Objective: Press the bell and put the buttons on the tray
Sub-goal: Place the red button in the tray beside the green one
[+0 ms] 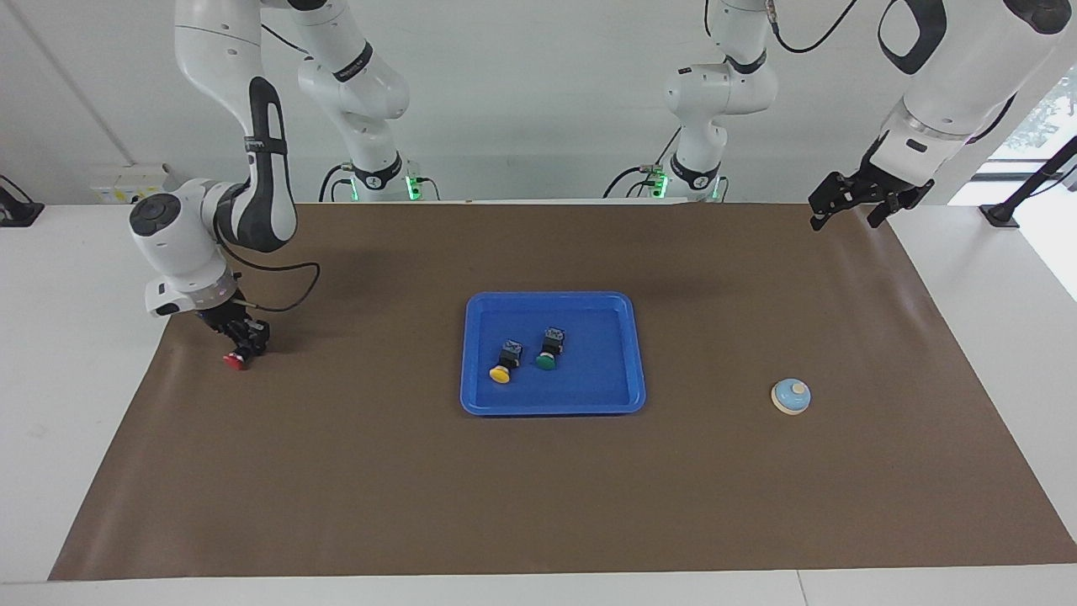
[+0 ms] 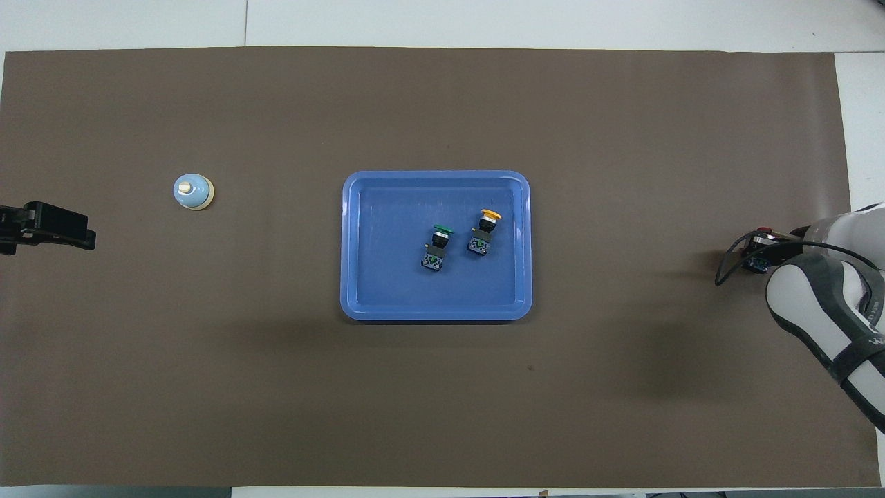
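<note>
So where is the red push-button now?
The small red-capped push-button lies on the brown mat at the right arm's end of the table, apart from the bright-blue plastic tray, with the right claw shut on it.

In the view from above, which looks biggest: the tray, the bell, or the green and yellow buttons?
1. Tray, by far.
2. Bell.
3. Green button and yellow button: alike, and close to the bell.
</note>
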`<state>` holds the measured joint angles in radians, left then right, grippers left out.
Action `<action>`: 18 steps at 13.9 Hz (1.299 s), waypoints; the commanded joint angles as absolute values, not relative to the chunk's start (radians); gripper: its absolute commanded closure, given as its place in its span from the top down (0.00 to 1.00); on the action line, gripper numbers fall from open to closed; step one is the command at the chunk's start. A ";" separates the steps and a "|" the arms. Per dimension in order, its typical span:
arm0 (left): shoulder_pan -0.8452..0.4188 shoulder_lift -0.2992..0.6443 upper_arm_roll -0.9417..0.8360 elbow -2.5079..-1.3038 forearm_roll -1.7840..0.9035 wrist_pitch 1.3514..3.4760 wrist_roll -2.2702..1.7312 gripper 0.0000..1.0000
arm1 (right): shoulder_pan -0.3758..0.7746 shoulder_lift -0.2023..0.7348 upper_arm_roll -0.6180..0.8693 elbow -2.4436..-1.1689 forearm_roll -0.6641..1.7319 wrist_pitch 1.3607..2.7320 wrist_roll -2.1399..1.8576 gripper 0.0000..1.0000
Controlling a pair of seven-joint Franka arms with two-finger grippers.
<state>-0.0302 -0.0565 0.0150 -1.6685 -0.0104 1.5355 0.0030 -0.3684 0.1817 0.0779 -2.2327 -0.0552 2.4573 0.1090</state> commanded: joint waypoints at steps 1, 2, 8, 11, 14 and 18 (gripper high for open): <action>-0.023 -0.058 0.011 -1.660 0.000 1.525 0.003 1.00 | -0.327 0.163 0.107 -2.147 -0.054 2.323 0.103 0.00; -0.023 -0.058 0.011 -1.660 0.000 1.525 0.003 1.00 | -0.290 0.166 0.107 -2.097 -0.051 2.263 0.129 0.00; -0.023 -0.058 0.011 -1.660 0.000 1.525 0.003 1.00 | 0.032 0.195 0.110 -1.899 -0.041 2.103 0.362 0.00; -0.023 -0.058 0.011 -1.660 0.000 1.525 0.003 1.00 | 0.214 0.219 0.110 -1.810 0.040 2.077 0.523 0.00; -0.023 -0.058 0.011 -1.660 0.000 1.525 0.003 1.00 | 0.368 0.290 0.110 -1.668 0.072 2.017 0.642 0.00; -0.023 -0.058 0.011 -1.660 0.000 1.525 0.003 1.00 | 0.515 0.457 0.107 -1.499 0.064 2.022 0.761 0.00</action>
